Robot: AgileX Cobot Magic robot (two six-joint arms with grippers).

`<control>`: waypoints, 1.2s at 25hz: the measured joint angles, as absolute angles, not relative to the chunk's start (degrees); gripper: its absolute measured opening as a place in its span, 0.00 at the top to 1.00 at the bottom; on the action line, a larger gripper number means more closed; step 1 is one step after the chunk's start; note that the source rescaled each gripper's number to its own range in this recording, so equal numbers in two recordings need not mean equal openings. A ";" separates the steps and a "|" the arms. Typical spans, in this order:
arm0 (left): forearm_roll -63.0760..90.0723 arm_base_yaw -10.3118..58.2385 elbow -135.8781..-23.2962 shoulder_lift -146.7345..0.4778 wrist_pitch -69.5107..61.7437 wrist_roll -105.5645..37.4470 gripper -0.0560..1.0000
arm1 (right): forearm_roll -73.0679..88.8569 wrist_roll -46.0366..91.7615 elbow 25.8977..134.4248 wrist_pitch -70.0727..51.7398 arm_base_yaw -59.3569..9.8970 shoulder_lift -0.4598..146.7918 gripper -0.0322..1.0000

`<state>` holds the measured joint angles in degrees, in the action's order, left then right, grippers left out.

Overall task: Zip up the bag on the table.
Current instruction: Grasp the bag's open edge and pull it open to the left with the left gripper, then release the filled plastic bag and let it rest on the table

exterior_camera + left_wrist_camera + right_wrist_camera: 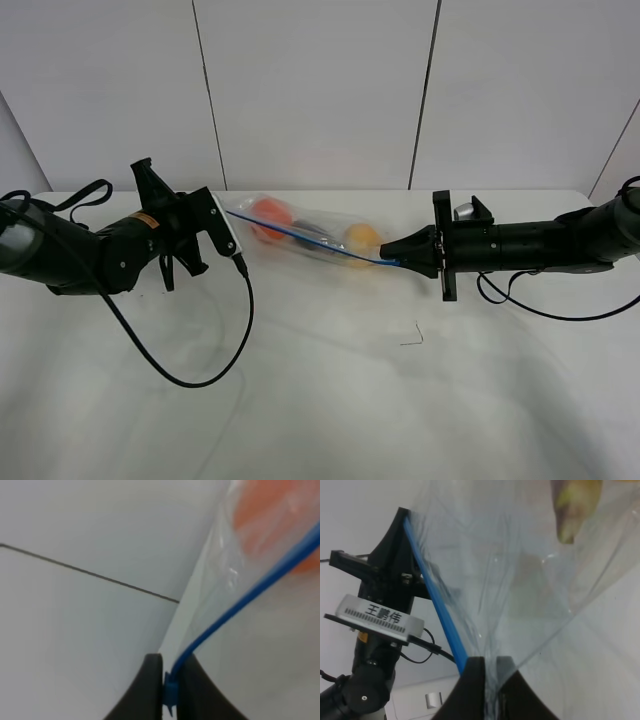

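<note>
The bag (312,236) is clear crinkly plastic and rests on the table between my two grippers. Its blue zipper strip (300,236) runs taut from one gripper to the other. An orange (270,216), a dark eggplant (316,242) and a yellow fruit (361,238) show through the plastic. My left gripper (222,207) (170,664) is shut on the left end of the blue strip (235,611). My right gripper (392,258) (490,663) is shut on the bag's right end, where the strip (437,607) meets the plastic. The orange (270,510) and the yellow fruit (572,510) appear blurred close by.
A black cable (205,378) loops from the left arm over the table in front of it. A small bent dark mark (412,338) lies on the table below the right gripper. Behind the table stands a pale panelled wall (320,90).
</note>
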<state>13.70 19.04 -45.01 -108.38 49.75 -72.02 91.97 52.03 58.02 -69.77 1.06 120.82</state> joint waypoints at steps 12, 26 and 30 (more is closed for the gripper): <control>18.15 11.38 -45.01 -108.38 55.83 -57.63 0.08 | 91.92 52.03 58.02 -69.77 1.06 120.82 0.97; 19.71 8.48 -45.01 -108.38 56.66 -21.49 0.05 | 92.67 52.03 58.02 -69.77 1.06 120.82 0.97; 19.66 8.23 -45.17 -107.09 49.42 -20.03 0.05 | 92.79 52.03 58.02 -69.77 1.06 120.82 0.97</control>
<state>19.66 8.23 -45.17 -107.09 49.42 -20.03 92.79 52.03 58.02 -69.77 1.06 120.82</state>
